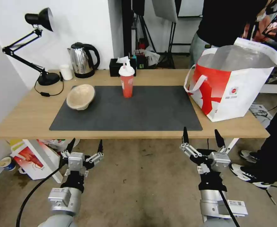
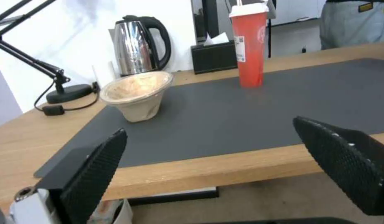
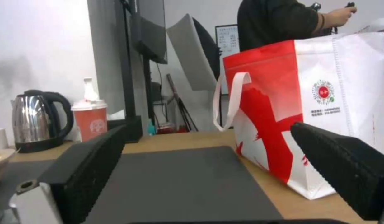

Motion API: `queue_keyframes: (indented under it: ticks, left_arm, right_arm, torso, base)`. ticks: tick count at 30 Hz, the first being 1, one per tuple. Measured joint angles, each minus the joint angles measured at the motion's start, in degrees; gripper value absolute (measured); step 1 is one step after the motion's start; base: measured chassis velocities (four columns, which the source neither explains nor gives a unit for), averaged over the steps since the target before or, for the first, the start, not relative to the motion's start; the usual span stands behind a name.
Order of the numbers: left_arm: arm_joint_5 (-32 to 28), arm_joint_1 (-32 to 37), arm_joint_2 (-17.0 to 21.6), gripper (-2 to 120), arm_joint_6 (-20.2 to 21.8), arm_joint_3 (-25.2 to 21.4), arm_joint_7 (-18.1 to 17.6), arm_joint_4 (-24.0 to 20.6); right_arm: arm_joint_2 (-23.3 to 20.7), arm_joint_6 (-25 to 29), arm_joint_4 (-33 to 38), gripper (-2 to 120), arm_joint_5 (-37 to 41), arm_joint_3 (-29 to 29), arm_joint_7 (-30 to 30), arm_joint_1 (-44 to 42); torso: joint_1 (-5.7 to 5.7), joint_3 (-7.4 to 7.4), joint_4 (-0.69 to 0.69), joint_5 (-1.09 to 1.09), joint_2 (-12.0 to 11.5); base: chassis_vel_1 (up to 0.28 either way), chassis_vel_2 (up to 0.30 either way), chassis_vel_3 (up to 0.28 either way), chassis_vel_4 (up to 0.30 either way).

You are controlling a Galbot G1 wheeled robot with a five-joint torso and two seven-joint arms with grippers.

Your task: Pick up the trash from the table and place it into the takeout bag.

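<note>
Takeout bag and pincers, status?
Left pincer, right pincer: open, empty, above table height. Takeout bag upright, open. Beige bowl, red cup unobstructed.

On the table (image 1: 25, 119): one pulp bowl (image 1: 80, 96), one drink cup (image 1: 126, 80), one takeout bag (image 1: 236, 85), one kettle (image 1: 82, 60), one lamp (image 1: 34, 44).

Your head camera sits high, before the near long edge of the tabletop (image 1: 28, 119), looking forward and down across its whole length; both pincers are held higher than that edge. Your left wrist camera rides low, just above the near edge, facing across the dark mat (image 2: 241, 115) toward the kettle (image 2: 138, 46). Your right wrist camera is almost level with the surface, facing along it, close to the takeout bag (image 3: 325, 102). All three views share the mat, kettle and red drink cup (image 1: 126, 82).
</note>
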Motion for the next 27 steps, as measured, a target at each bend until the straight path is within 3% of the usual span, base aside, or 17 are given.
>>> queue_keyframes:
  ticks: [6, 27]
  left_arm:
    - [0.0, 0.0, 0.0, 100, 0.0, 0.0, 0.0, 0.0]
    - [0.0, 0.0, 0.0, 100, 0.0, 0.0, 0.0, 0.0]
  right_arm:
    - [-1.9, 0.0, -0.4, 100, -0.1, -0.1, 1.0, -0.6]
    - [-1.4, 0.0, -1.3, 100, -0.3, -0.9, 2.4, -2.9]
  torso:
    - [0.00, 0.00, 0.01, 0.01, 0.0]
    - [0.00, 0.00, 0.00, 0.00, 0.0]
  base:
    - [0.000, 0.000, 0.000, 0.000]
    - [0.000, 0.000, 0.000, 0.000]
